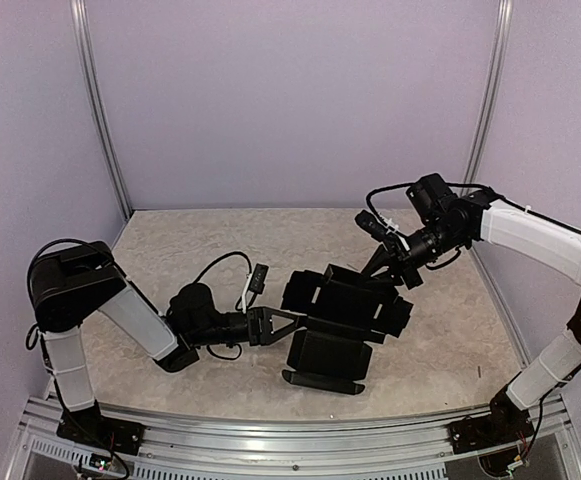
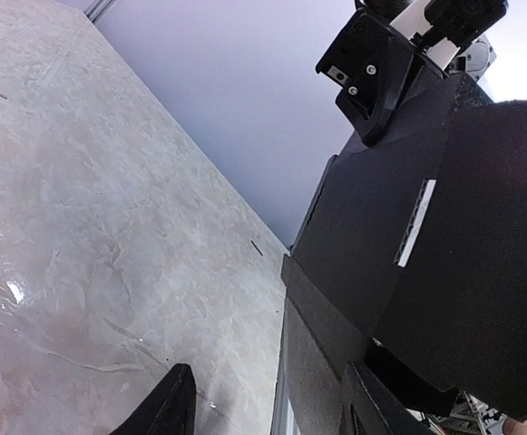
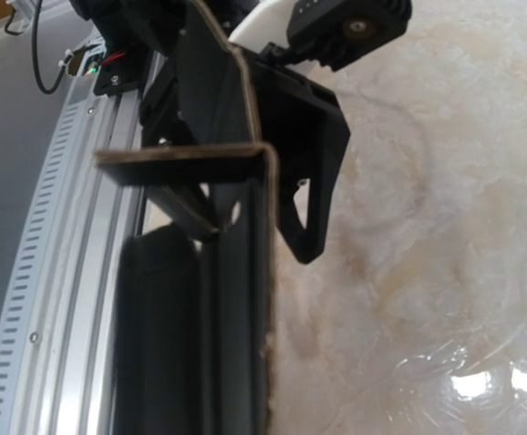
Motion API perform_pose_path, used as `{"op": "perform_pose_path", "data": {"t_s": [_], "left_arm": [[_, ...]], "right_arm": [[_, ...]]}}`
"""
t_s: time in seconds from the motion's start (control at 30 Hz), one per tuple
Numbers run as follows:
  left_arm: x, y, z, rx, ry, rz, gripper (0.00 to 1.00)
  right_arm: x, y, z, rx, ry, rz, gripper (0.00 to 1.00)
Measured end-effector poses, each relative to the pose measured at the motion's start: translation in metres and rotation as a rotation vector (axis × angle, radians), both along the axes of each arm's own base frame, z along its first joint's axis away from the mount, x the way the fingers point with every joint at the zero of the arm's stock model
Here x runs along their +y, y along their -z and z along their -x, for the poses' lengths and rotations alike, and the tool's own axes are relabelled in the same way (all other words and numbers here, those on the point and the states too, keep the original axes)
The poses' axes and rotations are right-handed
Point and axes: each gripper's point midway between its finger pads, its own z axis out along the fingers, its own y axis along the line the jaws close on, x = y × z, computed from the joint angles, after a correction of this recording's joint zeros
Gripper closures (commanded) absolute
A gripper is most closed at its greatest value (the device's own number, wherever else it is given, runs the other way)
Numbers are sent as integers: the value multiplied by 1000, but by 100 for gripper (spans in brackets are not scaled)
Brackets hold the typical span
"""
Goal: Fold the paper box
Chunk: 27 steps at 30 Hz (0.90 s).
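Open room on table [image 1: 170, 250] far-left & near-right. The paper box [image 1: 345, 320] sits mid-table, part-folded. R gripper [image 1: 395, 268] is clamped on its far-right edge; L gripper [image 1: 302, 322] has fingers wide apart at its left edge.

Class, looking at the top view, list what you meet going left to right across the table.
In order: left arm → left claw → box → right claw → right arm.
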Motion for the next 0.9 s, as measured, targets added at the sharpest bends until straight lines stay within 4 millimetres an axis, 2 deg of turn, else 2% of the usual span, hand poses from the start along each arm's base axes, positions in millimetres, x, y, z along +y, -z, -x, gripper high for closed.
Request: {"op": "perform_pose_path", "data": {"t_s": [0.27, 0.57, 0.9], "left_arm": [[-3, -2, 4, -3, 6, 4, 46], [12, 0, 6, 8, -42, -9, 45], [-2, -19, 8, -15, -24, 35, 45]], "right_arm": [[0, 0, 0, 0, 3, -1, 100], [0, -4, -2, -21, 9, -5, 100], [-2, -4, -3, -34, 17, 3, 100]]}}
